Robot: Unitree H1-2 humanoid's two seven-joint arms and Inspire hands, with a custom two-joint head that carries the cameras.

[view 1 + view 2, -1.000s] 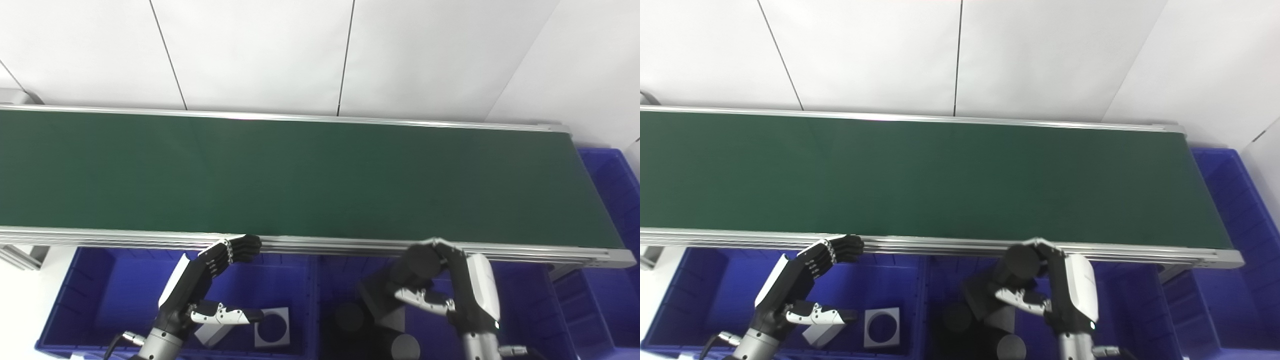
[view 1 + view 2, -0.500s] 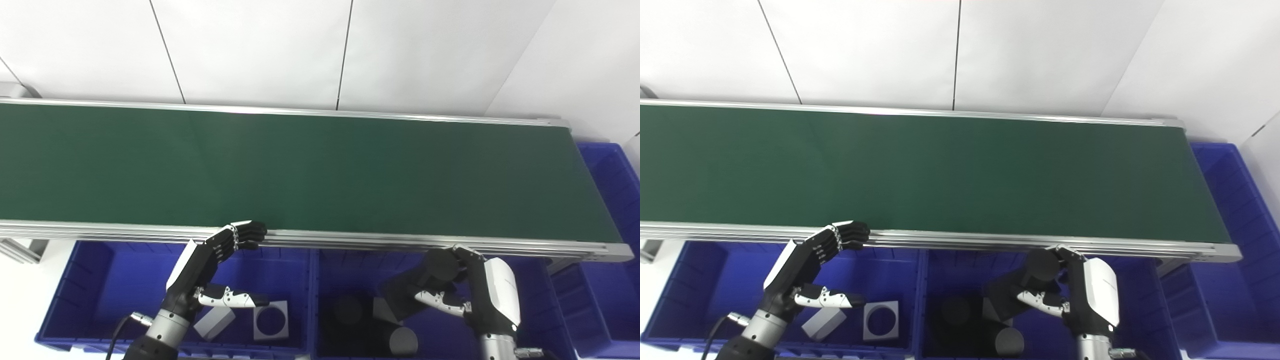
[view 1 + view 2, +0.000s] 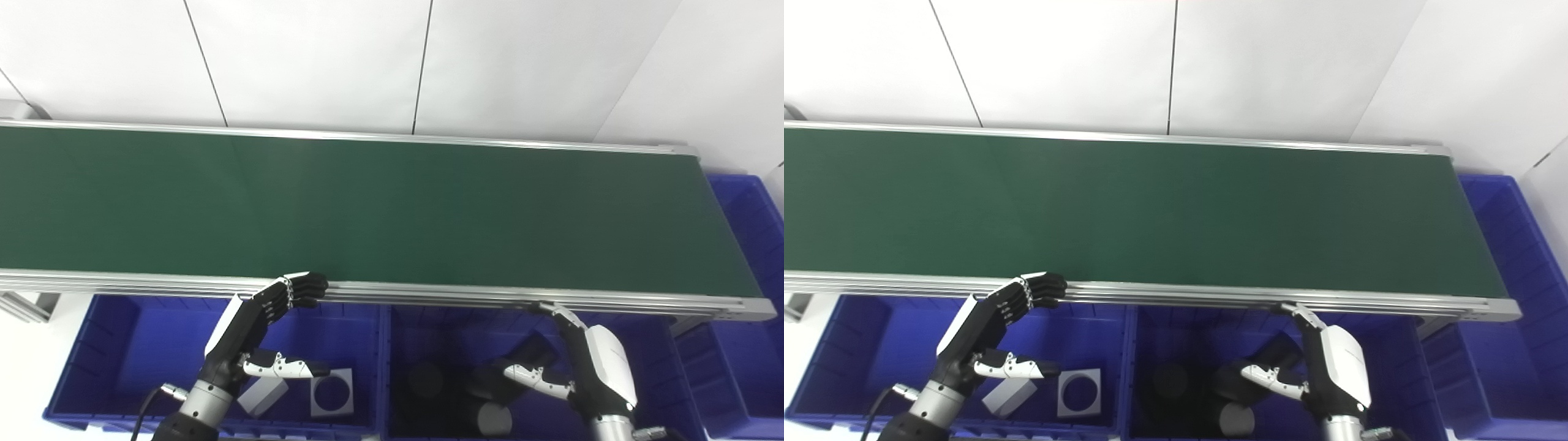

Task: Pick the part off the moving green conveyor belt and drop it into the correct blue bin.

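Note:
The green conveyor belt [image 3: 392,208] carries no part. My right hand [image 3: 572,361] is open over the middle blue bin [image 3: 441,321], fingers stretched up toward the belt's front rail. A black cylindrical part [image 3: 523,361] lies tilted in that bin just left of my palm, free of the fingers. Other dark round parts [image 3: 425,380] lie beside it. My left hand [image 3: 257,327] is open and empty over the left blue bin [image 3: 122,343], fingertips at the front rail.
The left bin holds a white square plate with a round hole [image 3: 332,401] and a white block [image 3: 263,395]. Another blue bin [image 3: 756,239] stands past the belt's right end. A white panelled wall runs behind the belt.
My right hand held the black cylinder near the belt's front rail over the middle bin and opened, letting it go. The left hand stayed in place. The camera tilted slightly at first.

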